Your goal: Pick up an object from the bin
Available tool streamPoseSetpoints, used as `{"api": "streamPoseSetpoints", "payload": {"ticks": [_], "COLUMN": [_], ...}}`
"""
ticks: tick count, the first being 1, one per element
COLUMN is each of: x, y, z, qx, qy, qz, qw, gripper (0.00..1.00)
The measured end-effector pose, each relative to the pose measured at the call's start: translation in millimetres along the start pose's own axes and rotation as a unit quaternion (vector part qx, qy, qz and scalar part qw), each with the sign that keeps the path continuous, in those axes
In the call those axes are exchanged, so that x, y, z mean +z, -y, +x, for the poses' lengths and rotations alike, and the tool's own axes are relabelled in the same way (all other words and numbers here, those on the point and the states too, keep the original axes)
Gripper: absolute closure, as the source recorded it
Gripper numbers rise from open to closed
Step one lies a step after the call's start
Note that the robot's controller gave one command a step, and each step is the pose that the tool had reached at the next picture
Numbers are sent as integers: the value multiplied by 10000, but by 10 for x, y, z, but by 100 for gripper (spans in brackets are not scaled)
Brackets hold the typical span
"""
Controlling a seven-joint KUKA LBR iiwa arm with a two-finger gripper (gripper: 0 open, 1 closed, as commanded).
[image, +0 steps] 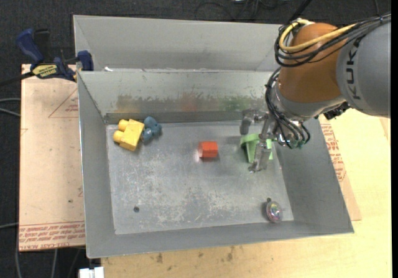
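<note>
Camera view, looking down: my jaws hang low over the right side of the bin (186, 211), close to its floor. I cannot tell how wide my jaws are. A small green block (250, 145) sits right at them, on their left side, and part of it is hidden by my metal parts. I cannot tell if I have hold of it or if it just rests on the floor next to me. Above my jaws is my round orange cover (308, 68), with yellow and black cables (287, 37) looped on it. My grey arm (373, 65) comes in from the right.

Near the green block, to its left, is a little red block (209, 150) in the middle of the floor. Toward the near right corner, apart from me, lies a small round shiny thing (273, 210). Far off on the left, by the back wall, a yellow block (128, 134) touches a blue thing (151, 128). I cannot tell what the blue thing is.
</note>
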State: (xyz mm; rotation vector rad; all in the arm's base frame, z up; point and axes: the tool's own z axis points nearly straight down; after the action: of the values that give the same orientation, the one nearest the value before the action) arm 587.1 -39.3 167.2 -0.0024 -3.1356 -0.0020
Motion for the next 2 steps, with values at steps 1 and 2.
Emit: {"api": "streamPoseSetpoints", "payload": {"ticks": [1,2], "x": [689,645], "y": [550,515], "z": [-148,-166], "qx": [205,173], "qy": [9,38], "qz": [8,2], "qw": [9998,9998], "gripper": [0,100]}}
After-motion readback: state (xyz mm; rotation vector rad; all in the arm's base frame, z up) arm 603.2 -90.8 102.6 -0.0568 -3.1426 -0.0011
